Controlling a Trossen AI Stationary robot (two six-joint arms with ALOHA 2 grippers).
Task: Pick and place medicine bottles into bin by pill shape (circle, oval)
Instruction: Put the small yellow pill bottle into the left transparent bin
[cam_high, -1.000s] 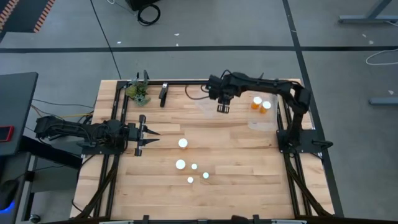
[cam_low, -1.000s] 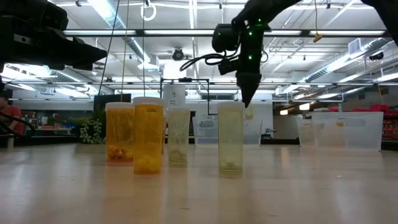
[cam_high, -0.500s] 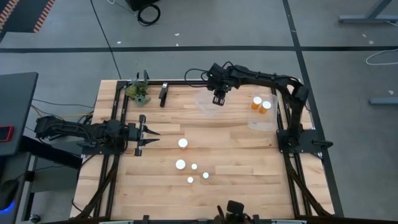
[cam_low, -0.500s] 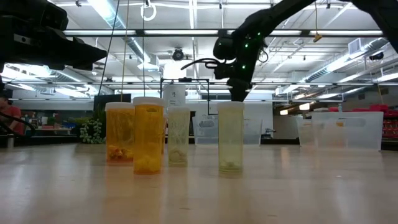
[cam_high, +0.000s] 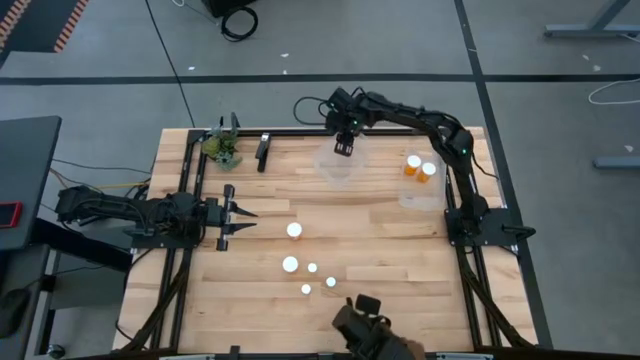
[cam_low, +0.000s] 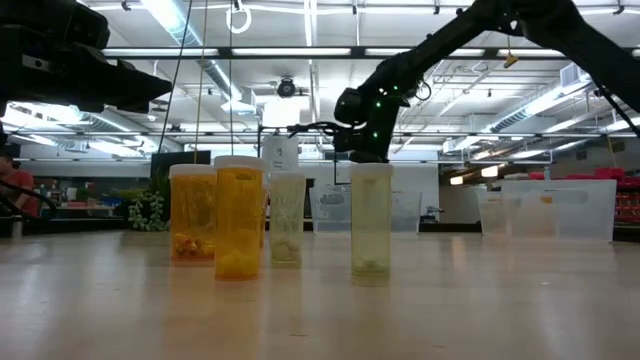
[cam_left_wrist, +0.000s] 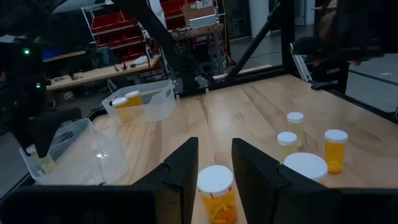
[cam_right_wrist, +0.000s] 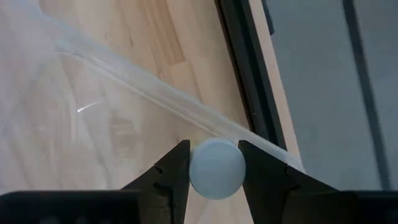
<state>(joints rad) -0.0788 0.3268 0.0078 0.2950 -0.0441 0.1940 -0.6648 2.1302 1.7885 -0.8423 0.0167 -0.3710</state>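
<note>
My right gripper is shut on a white-capped medicine bottle by the far wall inside a clear bin at the table's far middle. My left gripper is open and empty at the table's left. An orange bottle stands upright on the table just ahead of its fingers, apart from them. Several more white-capped bottles stand upright near the table's middle; they also show in the low view. Two orange bottles stand in a second clear bin at the far right. My right gripper pinches the bottle at its round white cap between its two fingers, one on each side. The fingers point down from above. The bottle is tilted and low inside the clear bin, by its far wall; its body is hidden under the cap.
A small green plant and a dark upright piece stand at the far left. A black frame borders the table. A dark thing reaches in over the near edge.
My right gripper has carried the bottle toward the table's far edge and a little left, from beside the clear bin to inside it at its far side, staying shut on it. A dark thing has come in at the near edge.
</note>
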